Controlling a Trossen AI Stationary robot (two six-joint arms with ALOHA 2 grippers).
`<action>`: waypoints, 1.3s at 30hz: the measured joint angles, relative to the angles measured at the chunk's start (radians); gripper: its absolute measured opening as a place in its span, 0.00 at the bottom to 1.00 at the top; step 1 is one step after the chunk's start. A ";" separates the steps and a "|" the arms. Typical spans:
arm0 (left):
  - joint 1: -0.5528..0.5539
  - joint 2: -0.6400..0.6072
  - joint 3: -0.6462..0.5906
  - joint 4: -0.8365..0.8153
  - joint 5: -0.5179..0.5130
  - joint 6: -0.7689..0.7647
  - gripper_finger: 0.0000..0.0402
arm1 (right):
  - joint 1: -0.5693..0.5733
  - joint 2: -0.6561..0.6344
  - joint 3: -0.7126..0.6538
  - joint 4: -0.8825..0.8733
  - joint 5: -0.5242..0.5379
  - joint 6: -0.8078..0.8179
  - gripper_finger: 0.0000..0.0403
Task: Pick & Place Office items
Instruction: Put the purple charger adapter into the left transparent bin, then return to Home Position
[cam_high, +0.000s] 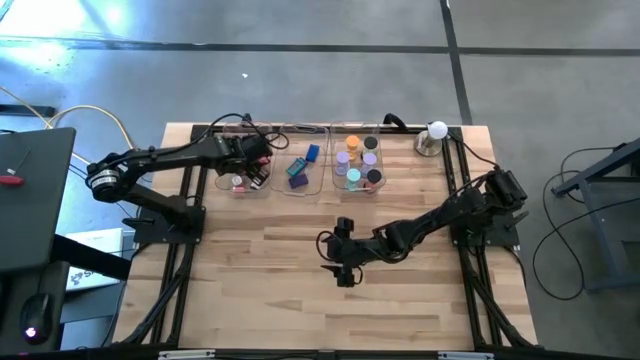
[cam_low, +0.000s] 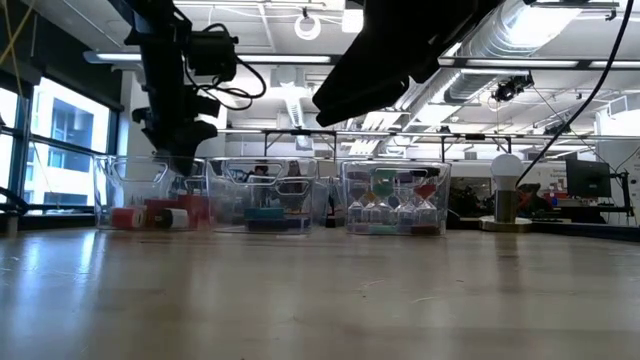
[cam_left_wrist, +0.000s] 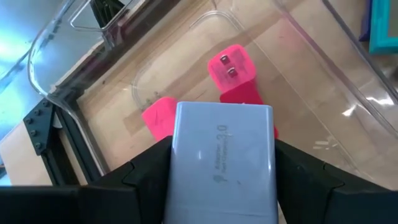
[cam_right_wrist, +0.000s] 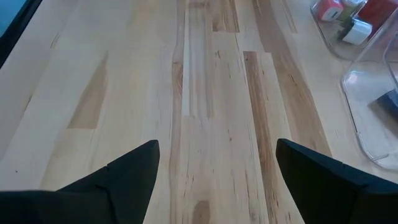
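My left gripper (cam_left_wrist: 224, 146) reaches into the left clear tray (cam_high: 232, 172) at the table's far side and is opening around a pale grey block (cam_left_wrist: 224, 162) with "3.0" printed on it. Below the block, a pink piece with two metal prongs (cam_left_wrist: 231, 68), a red piece (cam_left_wrist: 247, 99) and another pink piece (cam_left_wrist: 158, 115) lie on the tray floor. In the low view, the left gripper (cam_low: 185, 165) dips between the tray walls. My right gripper (cam_right_wrist: 217, 146) stands open above bare wood near the table's middle (cam_high: 345, 258), with nothing between its fingers. My left gripper is letting go of the grey block, with its two opposite long sides (cam_left_wrist: 181, 162) between the two fingers. The fingers slant down from above. The block's broad printed face points at the camera. Whether its lower end touches the pieces beneath, I cannot tell.
The middle tray (cam_high: 300, 170) holds blue and purple pieces. The right tray (cam_high: 360, 165) holds several hourglasses with coloured and black ends. A white ball on a metal base (cam_high: 435, 135) stands at the far right corner. Bare wood (cam_high: 270, 300) covers the table's near half.
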 joint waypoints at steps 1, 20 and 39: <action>0.000 0.000 0.000 0.000 0.000 0.000 0.58 | 0.000 0.000 0.000 0.000 0.000 0.000 0.78; -0.003 0.002 0.000 -0.002 0.000 -0.016 0.59 | 0.000 0.000 0.000 0.000 -0.005 0.011 0.78; -0.241 -0.195 0.057 -0.158 0.084 -0.029 0.59 | 0.000 -0.011 0.000 -0.067 -0.126 0.000 0.76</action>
